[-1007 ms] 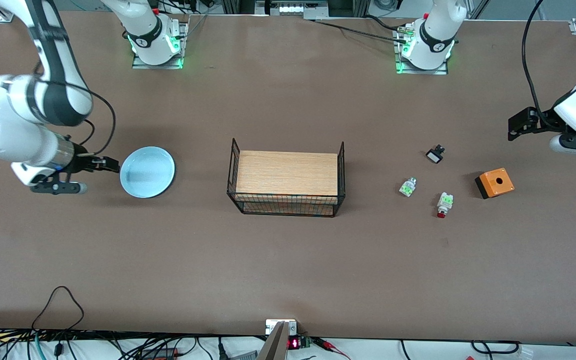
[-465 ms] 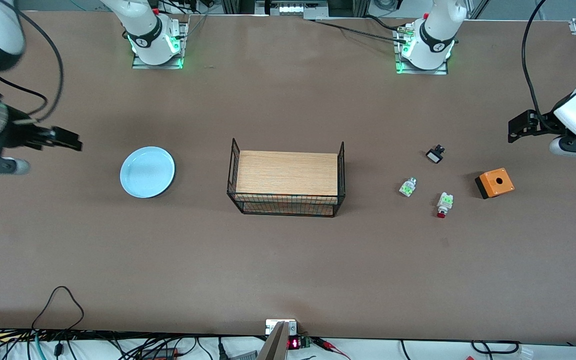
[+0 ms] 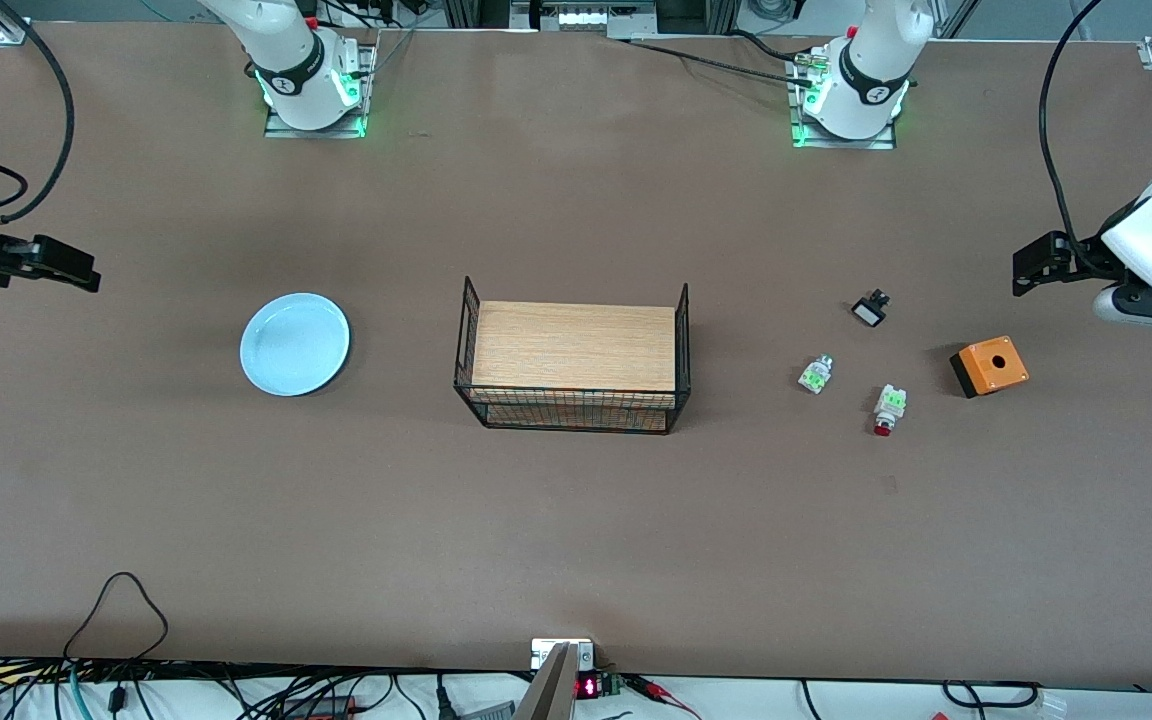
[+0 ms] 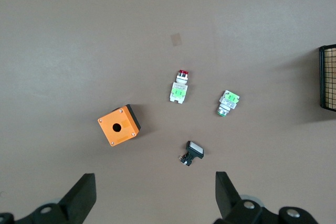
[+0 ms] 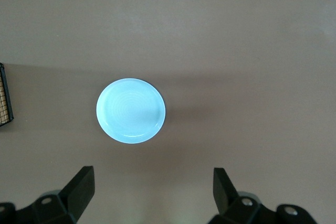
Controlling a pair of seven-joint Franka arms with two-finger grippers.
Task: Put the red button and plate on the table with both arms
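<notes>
My right tool (image 3: 66,268), fingers spread and empty, has withdrawn from the plate (image 3: 295,344), which lies on the desk (image 3: 576,520) toward the right arm's end; my left tool (image 3: 1036,262) waits spread near the red button (image 3: 887,408): placement appears complete.

cables (image 3: 116,640) along edge, green base lights (image 3: 801,125)

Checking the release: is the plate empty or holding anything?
Empty. The plate shows only bare pale-blue glaze and lies flat on the table.
</notes>
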